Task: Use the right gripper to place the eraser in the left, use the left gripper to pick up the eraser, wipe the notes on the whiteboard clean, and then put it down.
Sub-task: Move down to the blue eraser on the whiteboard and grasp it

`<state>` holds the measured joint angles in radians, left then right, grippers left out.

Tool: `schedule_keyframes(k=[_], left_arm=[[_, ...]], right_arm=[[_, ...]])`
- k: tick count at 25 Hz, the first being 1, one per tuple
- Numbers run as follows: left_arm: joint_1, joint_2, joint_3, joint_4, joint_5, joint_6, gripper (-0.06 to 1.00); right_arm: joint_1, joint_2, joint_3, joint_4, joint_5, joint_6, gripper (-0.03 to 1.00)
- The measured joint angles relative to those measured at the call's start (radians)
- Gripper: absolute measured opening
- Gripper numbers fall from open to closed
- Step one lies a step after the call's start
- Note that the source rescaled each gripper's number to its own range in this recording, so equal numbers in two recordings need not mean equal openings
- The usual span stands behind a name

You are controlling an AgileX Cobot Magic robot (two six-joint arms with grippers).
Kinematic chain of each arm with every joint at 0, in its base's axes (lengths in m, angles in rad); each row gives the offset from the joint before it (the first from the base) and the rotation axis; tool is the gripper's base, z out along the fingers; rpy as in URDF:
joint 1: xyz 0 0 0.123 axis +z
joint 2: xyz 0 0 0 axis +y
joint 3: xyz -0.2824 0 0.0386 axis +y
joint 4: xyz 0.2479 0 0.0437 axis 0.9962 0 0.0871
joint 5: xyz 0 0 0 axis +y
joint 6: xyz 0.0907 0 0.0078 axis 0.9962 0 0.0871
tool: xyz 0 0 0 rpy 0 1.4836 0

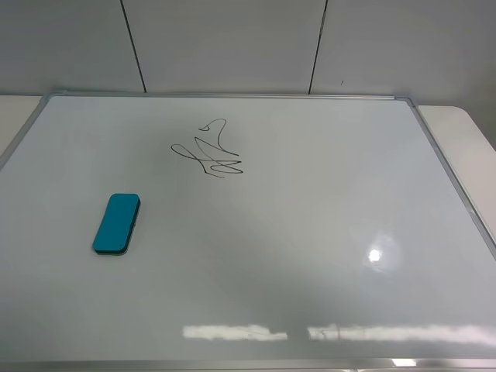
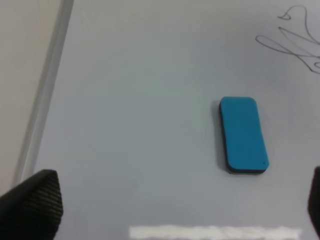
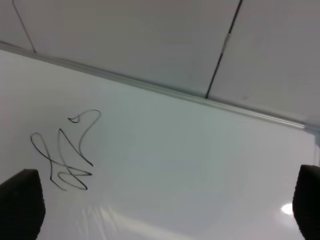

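The teal-blue eraser (image 1: 117, 223) lies flat on the left part of the whiteboard (image 1: 325, 194), below and left of the notes (image 1: 209, 151), a black scribble. Neither arm shows in the exterior high view. In the left wrist view the left gripper (image 2: 172, 215) is open and empty. Its fingertips (image 2: 31, 206) stand wide apart above the board, short of the eraser (image 2: 243, 135), with the notes (image 2: 295, 37) beyond. In the right wrist view the right gripper (image 3: 165, 210) is open and empty above the board, with the notes (image 3: 67, 150) to one side.
The board's silver frame (image 1: 232, 95) runs along a pale panelled wall (image 1: 232, 39) at the back. A beige tabletop (image 1: 465, 139) shows past the right and left frame edges. Lamp glare (image 1: 375, 254) sits on the board's lower right.
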<state>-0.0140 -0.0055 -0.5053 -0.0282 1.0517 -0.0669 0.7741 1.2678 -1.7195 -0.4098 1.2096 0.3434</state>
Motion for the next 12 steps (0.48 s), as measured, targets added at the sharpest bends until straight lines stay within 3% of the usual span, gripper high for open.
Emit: schedule_keyframes(k=[12], left_arm=[[0.0, 0.0, 0.0, 0.0, 0.0, 0.0, 1.0]], right_arm=[[-0.005, -0.691, 0.675, -0.084, 0.004, 0.084, 1.0]])
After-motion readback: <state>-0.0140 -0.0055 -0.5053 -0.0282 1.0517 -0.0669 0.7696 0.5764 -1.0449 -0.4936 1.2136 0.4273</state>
